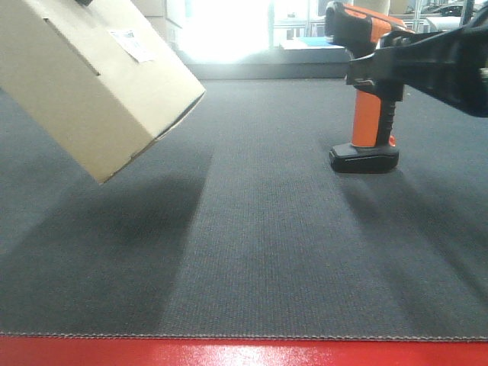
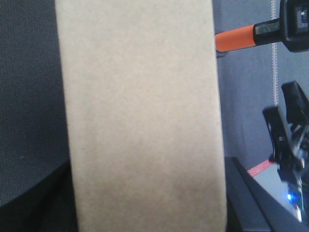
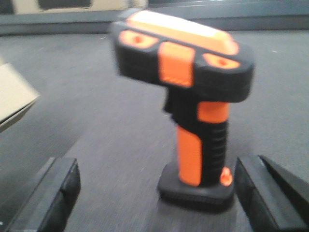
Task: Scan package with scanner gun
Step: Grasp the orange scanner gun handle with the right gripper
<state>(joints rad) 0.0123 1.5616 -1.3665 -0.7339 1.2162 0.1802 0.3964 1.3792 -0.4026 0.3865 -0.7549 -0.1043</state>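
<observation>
The package (image 1: 91, 84), a tan cardboard box with a white label (image 1: 131, 44), hangs tilted above the mat at the upper left. In the left wrist view the package (image 2: 140, 116) fills the middle of the frame, and my left gripper (image 2: 149, 203) is shut on it, its dark fingers (image 2: 241, 193) showing at both sides. The scanner gun (image 1: 366, 114) stands upright on its black base at the right. My right gripper (image 1: 374, 69) is level with its handle. In the right wrist view the right gripper (image 3: 157, 193) is open, and the scanner gun (image 3: 198, 145) stands between its fingers, close to the right one.
A dark grey mat (image 1: 252, 229) covers the table, with a red edge (image 1: 244, 352) along the front. The package casts a shadow on the mat at the left. A larger cardboard box with a dark panel (image 3: 63, 5) stands at the far back.
</observation>
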